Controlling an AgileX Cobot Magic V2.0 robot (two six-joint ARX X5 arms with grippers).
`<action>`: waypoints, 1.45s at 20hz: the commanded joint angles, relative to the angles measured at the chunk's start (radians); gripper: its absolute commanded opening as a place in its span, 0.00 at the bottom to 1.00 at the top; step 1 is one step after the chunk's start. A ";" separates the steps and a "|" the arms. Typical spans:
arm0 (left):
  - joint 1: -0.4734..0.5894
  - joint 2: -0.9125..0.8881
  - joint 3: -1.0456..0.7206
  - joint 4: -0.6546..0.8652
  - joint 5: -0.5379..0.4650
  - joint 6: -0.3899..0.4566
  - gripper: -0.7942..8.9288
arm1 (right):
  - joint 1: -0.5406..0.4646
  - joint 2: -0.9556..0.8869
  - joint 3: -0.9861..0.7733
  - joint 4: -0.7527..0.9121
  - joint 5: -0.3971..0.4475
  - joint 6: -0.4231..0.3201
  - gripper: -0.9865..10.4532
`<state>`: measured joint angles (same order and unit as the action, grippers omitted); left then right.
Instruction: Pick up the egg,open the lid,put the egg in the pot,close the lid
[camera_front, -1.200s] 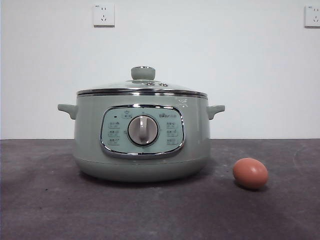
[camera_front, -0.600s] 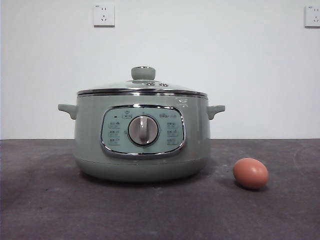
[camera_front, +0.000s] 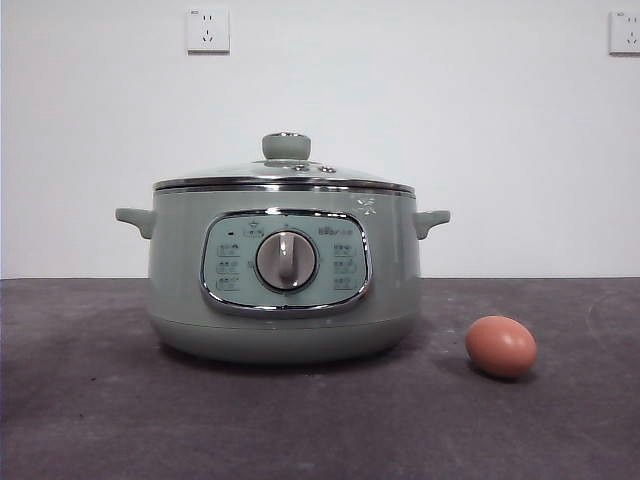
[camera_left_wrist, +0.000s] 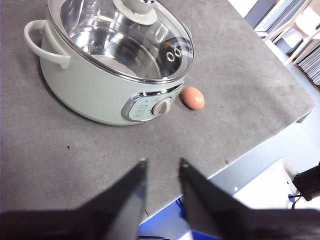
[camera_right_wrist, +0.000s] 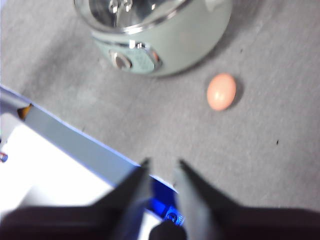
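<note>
While our left gripper (camera_left_wrist: 161, 167) and right gripper (camera_right_wrist: 161, 167) hover parted and empty, the egg (camera_front: 501, 346) lies right of the lidded pot (camera_front: 283, 272).

Setting: an indoor test room or robotics lab, not a kitchen in use. The pot (camera_front: 284, 270) stands alone on a grey felt-like tabletop (camera_front: 90, 400), staged rather than lived-in. Behind the pot is a plain white wall (camera_front: 450, 140) with two wall sockets, one (camera_front: 207, 29) above the pot and one (camera_front: 625, 31) far off to its side (no tiles, counter or sink visible). In the left wrist view, beyond the table edge on the egg side of the pot, a pale floor (camera_left_wrist: 300, 145) and light-coloured furniture legs (camera_left_wrist: 305, 25) show, with a black device and cable (camera_left_wrist: 306, 182) lower down.
</note>
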<state>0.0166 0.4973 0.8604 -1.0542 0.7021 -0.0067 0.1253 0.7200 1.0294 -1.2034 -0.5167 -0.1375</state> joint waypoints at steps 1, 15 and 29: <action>-0.003 -0.002 0.005 0.006 0.006 0.018 0.66 | 0.003 0.000 0.002 0.007 0.000 0.018 0.62; -0.003 -0.002 0.005 0.013 0.006 0.018 0.66 | 0.110 0.269 0.002 0.150 0.106 0.065 0.61; -0.003 -0.002 0.005 0.013 0.006 0.018 0.66 | 0.315 0.816 0.002 0.476 0.420 0.167 0.61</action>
<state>0.0166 0.4973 0.8604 -1.0512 0.7025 0.0002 0.4377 1.5307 1.0302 -0.7288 -0.1009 0.0154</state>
